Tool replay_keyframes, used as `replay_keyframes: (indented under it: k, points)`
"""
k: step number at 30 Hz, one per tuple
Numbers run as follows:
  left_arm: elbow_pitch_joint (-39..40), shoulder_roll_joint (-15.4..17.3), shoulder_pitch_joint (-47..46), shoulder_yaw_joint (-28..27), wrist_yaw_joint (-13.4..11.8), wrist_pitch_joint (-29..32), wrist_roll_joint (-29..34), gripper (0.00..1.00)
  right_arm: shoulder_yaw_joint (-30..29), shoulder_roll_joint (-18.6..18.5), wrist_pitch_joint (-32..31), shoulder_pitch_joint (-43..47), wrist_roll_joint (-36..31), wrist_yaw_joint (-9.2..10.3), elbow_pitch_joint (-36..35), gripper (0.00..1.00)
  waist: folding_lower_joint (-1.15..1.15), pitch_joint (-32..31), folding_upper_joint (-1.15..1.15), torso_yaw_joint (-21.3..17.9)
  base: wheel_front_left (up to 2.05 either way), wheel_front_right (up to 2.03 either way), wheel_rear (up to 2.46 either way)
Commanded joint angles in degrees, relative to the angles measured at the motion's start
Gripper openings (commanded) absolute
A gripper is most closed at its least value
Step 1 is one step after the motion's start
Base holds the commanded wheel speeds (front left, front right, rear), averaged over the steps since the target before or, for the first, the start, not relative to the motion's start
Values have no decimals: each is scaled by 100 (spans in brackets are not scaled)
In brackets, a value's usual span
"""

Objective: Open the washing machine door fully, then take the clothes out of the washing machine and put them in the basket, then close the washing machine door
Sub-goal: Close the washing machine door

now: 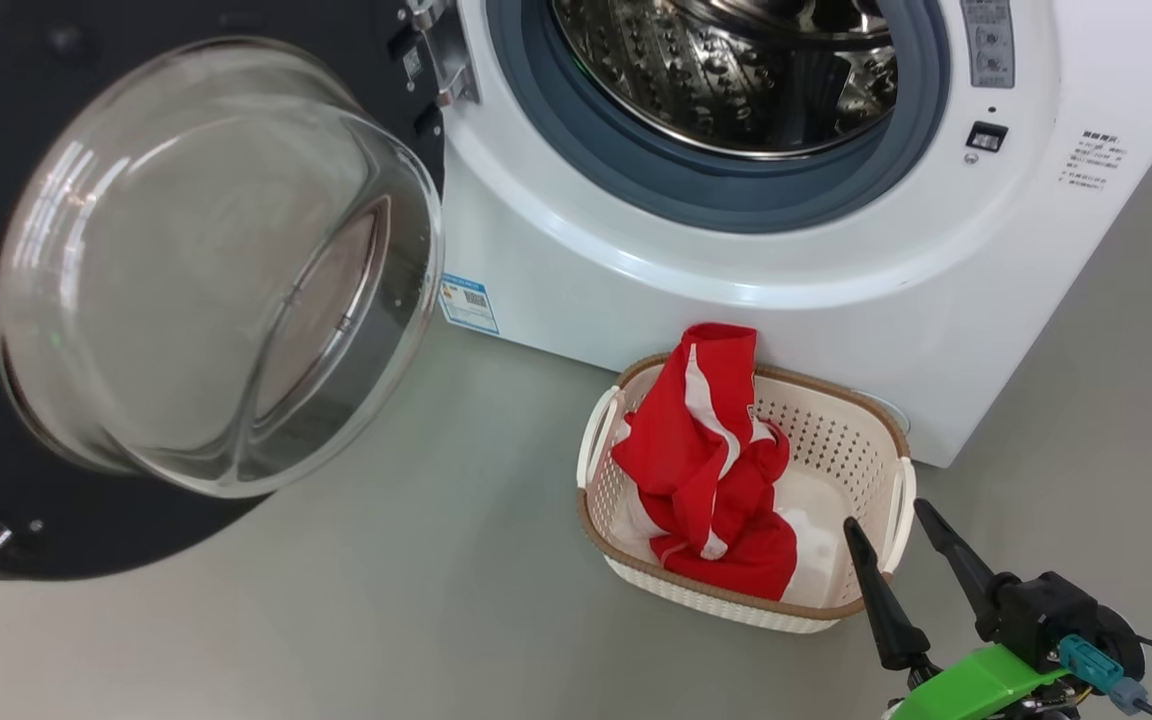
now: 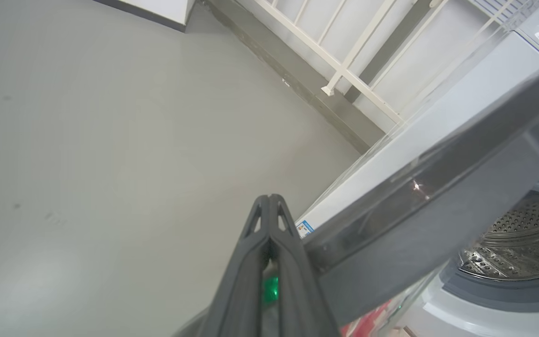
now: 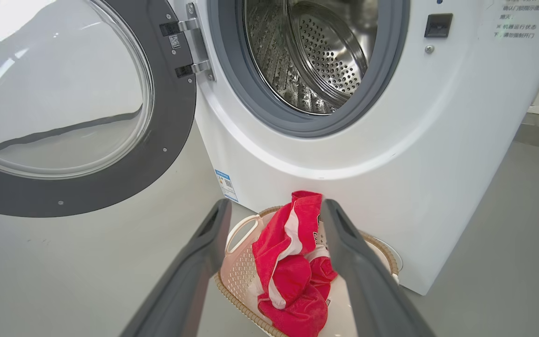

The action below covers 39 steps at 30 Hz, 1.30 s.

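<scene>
right gripper [image 1: 884, 513]: fingers spread wide with nothing in them. It hovers over the basket's near-right corner, looks like a drop-off pose to me.
basket [image 1: 841, 440]: on the floor just in front of the washing machine [image 1: 736, 310], below the opening, so it's a short carry. Its long side runs roughly along the machine's front.
clothes [image 1: 706, 470]: red heap in the basket's left half. The long axis runs from the near rim up to the far rim, and the peak pokes above it.
left gripper [image 2: 269, 199]: fingers pinched together on nothing, just beside the door's edge — my guess, ready to push it closed.
washing machine door [image 1: 206, 260]: swung wide to the left, glass bowl bulging toward the camera.
drum [image 1: 736, 70]: looks empty, as far as I can see in.
</scene>
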State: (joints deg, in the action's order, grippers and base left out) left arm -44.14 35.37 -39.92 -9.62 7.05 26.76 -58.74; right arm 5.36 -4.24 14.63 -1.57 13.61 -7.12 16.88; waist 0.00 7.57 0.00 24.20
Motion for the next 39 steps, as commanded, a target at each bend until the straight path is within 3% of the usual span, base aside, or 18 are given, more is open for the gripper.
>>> replay_keyframes:
  k: [1,7,21,31,39]
  points:
    - [293,184,129,51,44,198,-161,0,92,9,37,-27,31,-36,-131,100,0,-86,0,-5,0,0,0]
    - [1438,426,800,389,44,412,-991,0,7,72,37,155,59,-36,-145,100,0,-313,0,22,0,0,0]
    - [2958,947,1683,1006,44,57,-1959,0,-32,118,37,263,70,-36,-171,100,0,-450,0,-6,0,0,0]
    - [3935,1091,1818,1801,44,-244,-2123,0,-27,126,37,290,67,-36,-161,100,0,-506,0,-136,0,0,0]
    - [4575,960,1562,2578,44,-645,-1990,0,-17,130,37,294,77,-36,-174,100,0,-496,0,-316,0,0,0]
